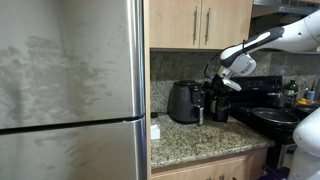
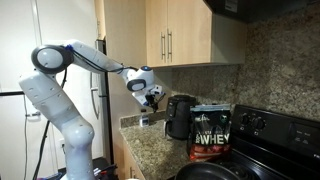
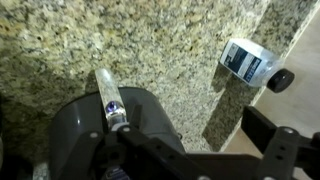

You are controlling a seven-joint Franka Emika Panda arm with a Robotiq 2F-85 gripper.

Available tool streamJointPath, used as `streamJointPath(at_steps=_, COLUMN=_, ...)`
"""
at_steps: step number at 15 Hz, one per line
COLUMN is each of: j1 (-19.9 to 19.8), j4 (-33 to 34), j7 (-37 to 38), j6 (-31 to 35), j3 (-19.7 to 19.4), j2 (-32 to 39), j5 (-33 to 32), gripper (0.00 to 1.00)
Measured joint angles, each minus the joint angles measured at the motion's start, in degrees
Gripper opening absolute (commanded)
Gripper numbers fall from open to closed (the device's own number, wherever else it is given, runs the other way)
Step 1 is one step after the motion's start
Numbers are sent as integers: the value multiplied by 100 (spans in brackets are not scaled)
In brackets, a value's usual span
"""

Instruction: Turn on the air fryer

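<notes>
On the counter (image 1: 205,142) squats the dark air fryer (image 1: 183,102).

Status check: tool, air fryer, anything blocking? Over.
Tool hovering by the air fryer, no contact; open or shut, cannot tell. Air fryer upright on counter. Black appliance and whey bag close by; top looks clear.

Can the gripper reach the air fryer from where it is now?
Probably yes. In an exterior view the gripper hangs close to the air fryer, slightly higher, with nothing between them. The wrist view shows the domed top right below.
</notes>
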Motion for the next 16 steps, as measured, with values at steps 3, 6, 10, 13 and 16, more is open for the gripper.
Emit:
streamJointPath(at_steps=3, j1=411, j4=-63, j7=-258, j6=1230, j3=-5, j2=405, j5=744, gripper=100)
streamJointPath(at_steps=6, j1=604, j4=-57, j7=-290, j6=1593, j3=3, j2=663, j5=971, gripper=100)
streamJointPath(at_steps=10, j1=578, j4=-57, j7=-261, j6=1658, j3=4, j2=621, j5=928, gripper=100)
streamJointPath(at_steps=13, j1=530, j4=-58, j7=-62, j6=2042, j3=-9, j2=862, j5=908, gripper=100)
streamJointPath(at_steps=16, j1=546, j4=-54, j7=-51, j6=2084, j3=-11, j2=934, j5=907, gripper=100)
